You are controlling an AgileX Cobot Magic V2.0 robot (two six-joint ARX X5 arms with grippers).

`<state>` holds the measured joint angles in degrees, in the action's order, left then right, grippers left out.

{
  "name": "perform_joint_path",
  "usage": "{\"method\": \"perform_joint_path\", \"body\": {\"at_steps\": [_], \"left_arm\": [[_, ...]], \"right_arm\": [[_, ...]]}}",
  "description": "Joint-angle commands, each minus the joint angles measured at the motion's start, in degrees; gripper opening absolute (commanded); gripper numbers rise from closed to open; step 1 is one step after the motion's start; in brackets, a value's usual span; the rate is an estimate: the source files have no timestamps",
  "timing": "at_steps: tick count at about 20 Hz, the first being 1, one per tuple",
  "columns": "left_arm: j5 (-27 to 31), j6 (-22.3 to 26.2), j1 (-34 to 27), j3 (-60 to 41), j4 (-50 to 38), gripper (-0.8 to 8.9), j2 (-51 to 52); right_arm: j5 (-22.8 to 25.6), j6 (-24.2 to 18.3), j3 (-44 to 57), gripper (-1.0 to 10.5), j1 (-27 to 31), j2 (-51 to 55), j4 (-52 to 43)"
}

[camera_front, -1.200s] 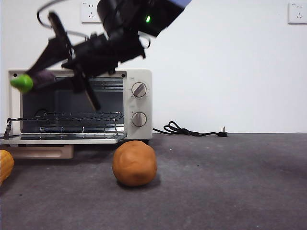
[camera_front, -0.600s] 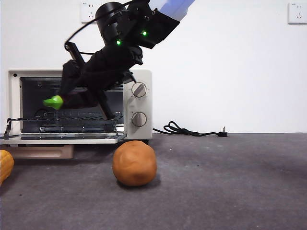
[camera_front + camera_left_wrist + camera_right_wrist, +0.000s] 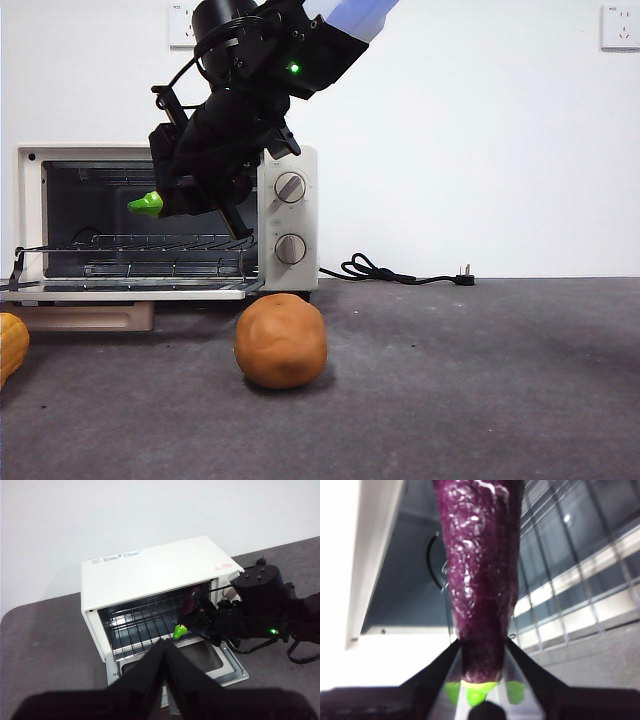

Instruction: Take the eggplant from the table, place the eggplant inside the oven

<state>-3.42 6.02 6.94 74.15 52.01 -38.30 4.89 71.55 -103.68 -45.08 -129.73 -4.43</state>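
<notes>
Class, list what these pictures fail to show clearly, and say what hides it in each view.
- Front view: the eggplant shows only its green tip; the right claw covers its purple body.
- Front view: the yellow-orange item is cut off by the picture's edge.
- Left wrist view: the left claw hides part of the oven door.

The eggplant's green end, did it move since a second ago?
Yes. In the front view the eggplant went down and toward the oven's knobs; the right gripper holds it over the wire rack.
</notes>
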Motion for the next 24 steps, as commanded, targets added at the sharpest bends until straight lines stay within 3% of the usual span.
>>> {"method": "perform_joint_path", "body": {"at_steps": [1,2,10,15,19,24], "left_arm": [[0.0,0.63,0.28,-0.46,-0.2,-0.05,0.11],[0.0,0.66,0.28,-0.46,-0.2,-0.06,0.11],[0.02,0.66,0.28,-0.46,0.79,-0.05,0.11],[0.02,0.68,1.09,-0.46,0.68,-0.06,0.09],[0.7,1.36,2.29,-0.46,0.68,-0.05,0.09],[0.66,1.49,2.29,-0.46,0.57,-0.05,0.07]], "right_arm": [[1.36,-1.81,-0.22,2.8,0.2,-0.44,-1.57],[1.36,-2.27,-0.22,3.2,0.2,-0.44,-1.57],[0.35,-4.33,-0.22,3.2,0.2,-0.44,-3.1],[-5.16,-6.64,-0.22,3.2,0.2,-0.04,-3.23],[-5.55,-7.58,-0.22,3.2,-0.13,1.53,-3.1],[-7.06,-13.2,-0.22,3.2,-0.17,5.05,-1.9]]}}
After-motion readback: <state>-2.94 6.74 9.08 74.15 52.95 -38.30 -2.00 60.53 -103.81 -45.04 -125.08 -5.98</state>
